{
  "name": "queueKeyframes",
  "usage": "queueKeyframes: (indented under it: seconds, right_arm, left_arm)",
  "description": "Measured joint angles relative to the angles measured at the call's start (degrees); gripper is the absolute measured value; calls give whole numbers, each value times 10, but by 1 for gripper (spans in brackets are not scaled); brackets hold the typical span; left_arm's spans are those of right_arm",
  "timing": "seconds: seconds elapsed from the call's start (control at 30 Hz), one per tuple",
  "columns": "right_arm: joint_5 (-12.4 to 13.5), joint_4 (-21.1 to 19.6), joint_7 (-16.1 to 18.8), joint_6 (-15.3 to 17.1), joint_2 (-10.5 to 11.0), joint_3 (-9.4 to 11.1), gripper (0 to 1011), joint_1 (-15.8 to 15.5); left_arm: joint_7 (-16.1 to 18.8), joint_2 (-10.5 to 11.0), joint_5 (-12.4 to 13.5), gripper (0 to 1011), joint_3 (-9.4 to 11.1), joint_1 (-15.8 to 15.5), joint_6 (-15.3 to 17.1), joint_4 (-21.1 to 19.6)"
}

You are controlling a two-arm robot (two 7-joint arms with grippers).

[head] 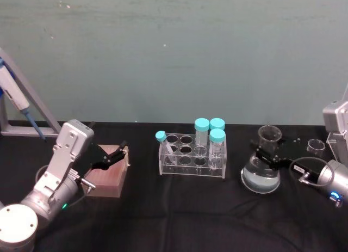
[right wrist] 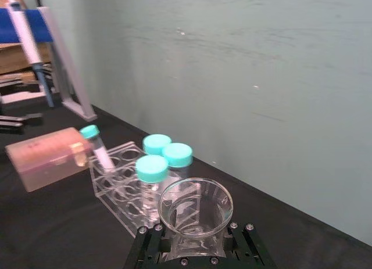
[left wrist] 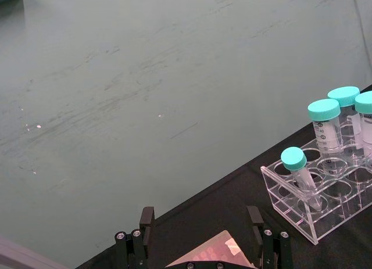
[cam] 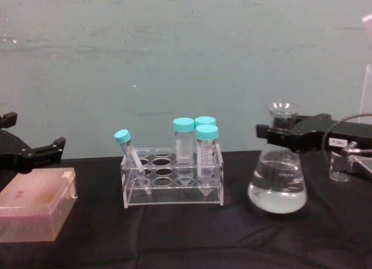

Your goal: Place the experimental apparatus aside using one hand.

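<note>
Wall (head: 174, 50): flat, pale grey-green, scuffed with faint streaks and small pale specks; spans the whole rear of the scene.
Table (head: 179, 208): covered in black cloth, its rear edge meeting the wall.
Stand (head: 30, 105): grey metal frame with a slanted strut, at the table's far left against the wall; carries a white and blue pipette (head: 13, 91).
Lighting: even, dim, no hard shadows.
</note>
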Motion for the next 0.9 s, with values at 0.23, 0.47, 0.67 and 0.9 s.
queueKeyframes:
  seconds: [0.23,0.47,0.67,0.9]
  right_arm:
    - [-6,-8,-24,9,5,20,453,-12]
    - [-12,-19,-43,21,10,40,453,-24]
    - [-17,-24,-53,28,12,51,453,-31]
    - [-25,-28,-67,33,13,64,453,-37]
  left_arm:
    - [0,0,0,1000,0,0,0,0]
    - [0,0,0,1000,0,0,0,0]
    - [0,0,0,1000,0,0,0,0]
    - [0,0,0,1000,0,0,0,0]
